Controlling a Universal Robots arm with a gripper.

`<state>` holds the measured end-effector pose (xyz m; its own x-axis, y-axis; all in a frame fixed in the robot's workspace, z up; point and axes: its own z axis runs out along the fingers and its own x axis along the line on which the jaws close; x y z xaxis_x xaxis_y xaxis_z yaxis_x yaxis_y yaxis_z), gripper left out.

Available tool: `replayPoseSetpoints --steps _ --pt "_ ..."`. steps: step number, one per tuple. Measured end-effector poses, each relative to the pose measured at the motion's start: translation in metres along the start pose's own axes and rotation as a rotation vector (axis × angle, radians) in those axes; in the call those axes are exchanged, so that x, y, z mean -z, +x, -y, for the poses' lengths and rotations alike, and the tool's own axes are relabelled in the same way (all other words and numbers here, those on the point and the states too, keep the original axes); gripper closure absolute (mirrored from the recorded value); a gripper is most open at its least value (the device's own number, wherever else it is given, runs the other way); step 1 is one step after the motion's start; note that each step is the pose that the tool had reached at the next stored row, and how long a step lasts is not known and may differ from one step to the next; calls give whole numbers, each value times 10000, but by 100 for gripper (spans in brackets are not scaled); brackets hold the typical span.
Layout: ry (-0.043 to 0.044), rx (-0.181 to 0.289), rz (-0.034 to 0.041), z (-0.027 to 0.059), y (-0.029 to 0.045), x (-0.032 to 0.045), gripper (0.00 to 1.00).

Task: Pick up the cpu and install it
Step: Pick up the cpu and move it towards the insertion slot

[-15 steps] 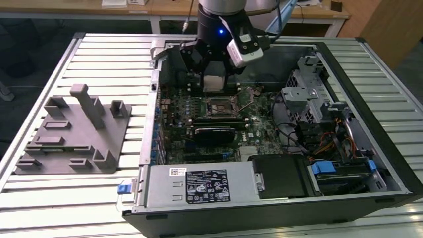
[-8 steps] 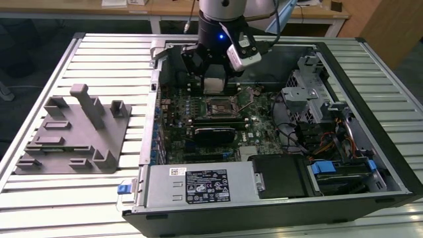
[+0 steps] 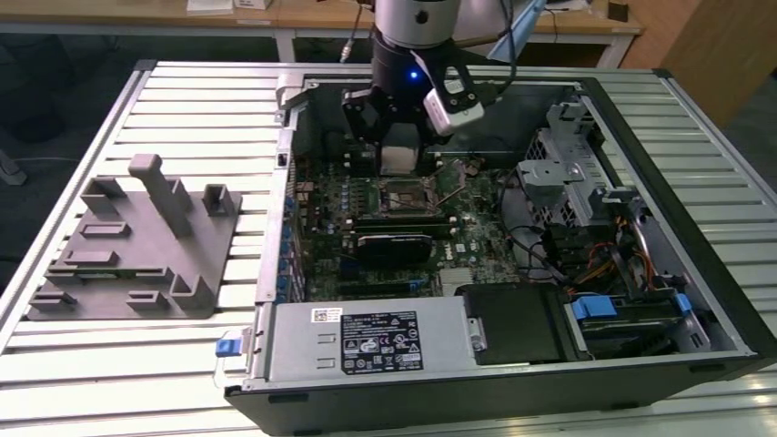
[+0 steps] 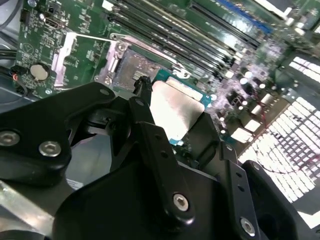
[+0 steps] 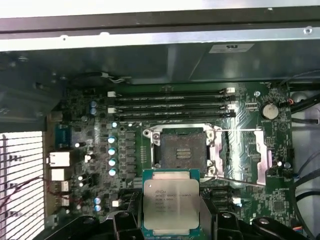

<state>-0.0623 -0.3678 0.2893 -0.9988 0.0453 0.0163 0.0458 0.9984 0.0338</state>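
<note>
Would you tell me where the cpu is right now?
In the first wrist view the cpu is held in the gripper above the motherboard, beside the empty socket.

Arm point(image 3: 413, 36) vertical, pincer point(image 5: 171, 222) downward, tight on cpu point(image 5: 171, 202).

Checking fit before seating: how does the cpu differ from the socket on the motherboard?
The cpu has a pale silvery metal top; the socket is dark inside a metal frame. The cpu is held between the fingers, off the motherboard; the socket sits fixed on it, empty. Both are square.
</note>
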Motion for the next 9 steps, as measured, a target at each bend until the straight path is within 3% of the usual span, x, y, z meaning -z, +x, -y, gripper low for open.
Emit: replayPoseSetpoints --steps 6,9 --pt "21 47 -1 -38 -110 -98 46" --pt "52 49 0 -44 -130 -139 46"
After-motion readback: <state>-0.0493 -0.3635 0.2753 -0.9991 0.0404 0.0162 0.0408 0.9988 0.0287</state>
